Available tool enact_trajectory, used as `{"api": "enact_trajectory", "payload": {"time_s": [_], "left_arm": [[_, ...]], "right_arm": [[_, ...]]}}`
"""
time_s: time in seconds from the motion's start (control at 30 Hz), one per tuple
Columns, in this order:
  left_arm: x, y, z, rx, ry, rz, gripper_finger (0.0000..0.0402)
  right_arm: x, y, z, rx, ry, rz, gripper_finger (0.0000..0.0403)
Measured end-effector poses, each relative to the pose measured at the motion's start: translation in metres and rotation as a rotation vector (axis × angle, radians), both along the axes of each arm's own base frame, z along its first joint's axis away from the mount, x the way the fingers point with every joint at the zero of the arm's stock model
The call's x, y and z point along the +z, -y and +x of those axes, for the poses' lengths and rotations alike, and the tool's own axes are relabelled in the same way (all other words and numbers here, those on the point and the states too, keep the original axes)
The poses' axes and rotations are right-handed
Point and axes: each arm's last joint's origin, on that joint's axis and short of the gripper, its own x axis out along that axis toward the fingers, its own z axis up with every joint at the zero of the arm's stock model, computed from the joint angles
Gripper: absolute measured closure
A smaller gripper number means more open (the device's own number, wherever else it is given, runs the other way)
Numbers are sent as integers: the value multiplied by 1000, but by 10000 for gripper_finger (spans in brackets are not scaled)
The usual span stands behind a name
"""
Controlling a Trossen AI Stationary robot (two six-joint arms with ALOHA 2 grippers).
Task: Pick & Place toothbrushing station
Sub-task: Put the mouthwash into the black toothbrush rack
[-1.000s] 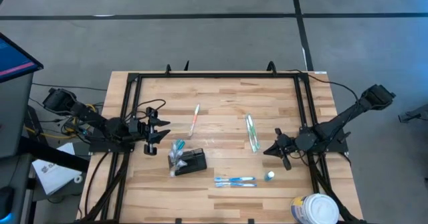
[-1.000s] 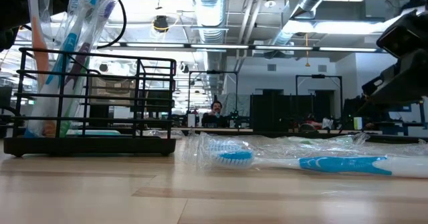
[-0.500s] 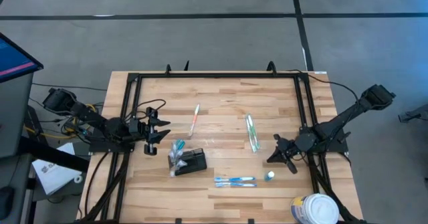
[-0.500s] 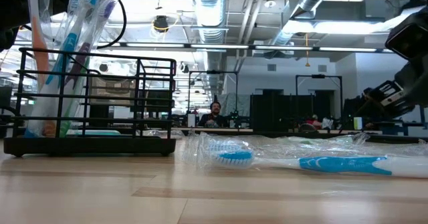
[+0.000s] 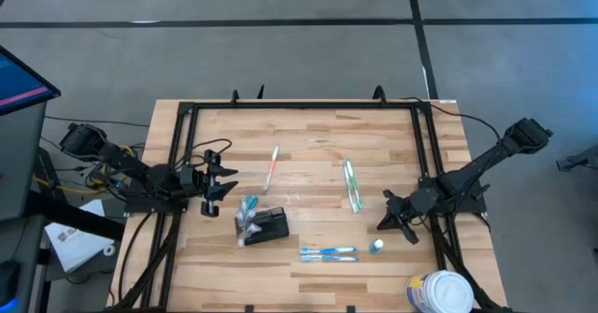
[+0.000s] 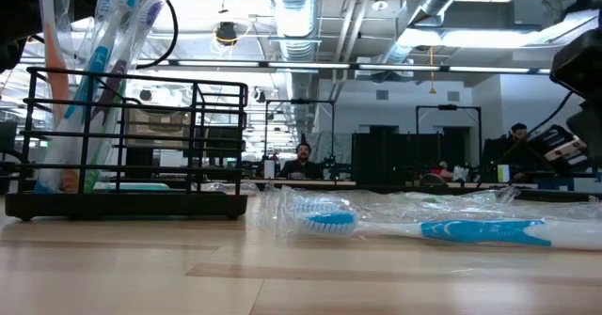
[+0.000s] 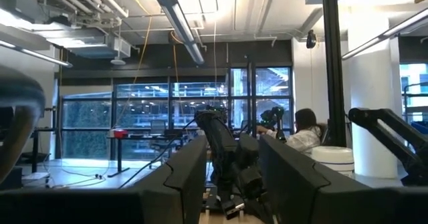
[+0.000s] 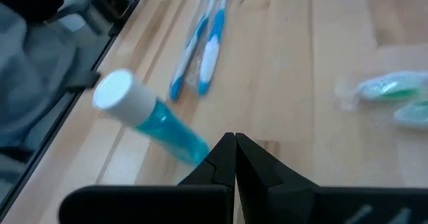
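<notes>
Right tool (image 5: 391, 221) is pinched shut on nothing, nose dipped toward the small blue toothpaste tube (image 8: 152, 118) just beside it, likely lining up a pick. Left tool (image 5: 213, 184) hovers half-open and empty at the counter's (image 5: 308, 135) far side. Between them sits the toothbrushing station (image 5: 266, 226), one black wire holder, upright, with a few brushes already standing in it. Loose on the wood: one orange-tipped toothbrush (image 5: 272, 167), one green wrapped pack (image 5: 352, 185), one blue pair (image 5: 328, 253), plus one white tub (image 5: 439, 291) at the corner.
</notes>
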Motion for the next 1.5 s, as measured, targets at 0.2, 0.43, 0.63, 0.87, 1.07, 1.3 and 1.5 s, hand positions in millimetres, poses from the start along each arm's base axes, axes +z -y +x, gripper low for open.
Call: {"api": "enact_trajectory", "payload": {"time_s": [0.2,0.43,0.63,0.87,1.07,1.3,1.5], "left_arm": [[0,0,0,-5,1,-10,270],[0,0,0,-5,2,-10,270],[0,0,0,-5,2,-10,270],[0,0,0,-5,4,-11,270],[0,0,0,-5,6,-12,270],[1,0,0,-5,7,-12,270],[1,0,0,-5,7,-12,270]], "right_arm": [[0,-1,0,21,-5,14,403],[1,-3,-1,55,-27,76,403],[1,-3,-1,24,-52,121,403],[1,-3,-1,21,-58,124,402],[-1,-3,0,19,-73,116,357],[-2,-4,0,26,-80,118,283],[-1,-9,-3,57,-74,117,238]]}}
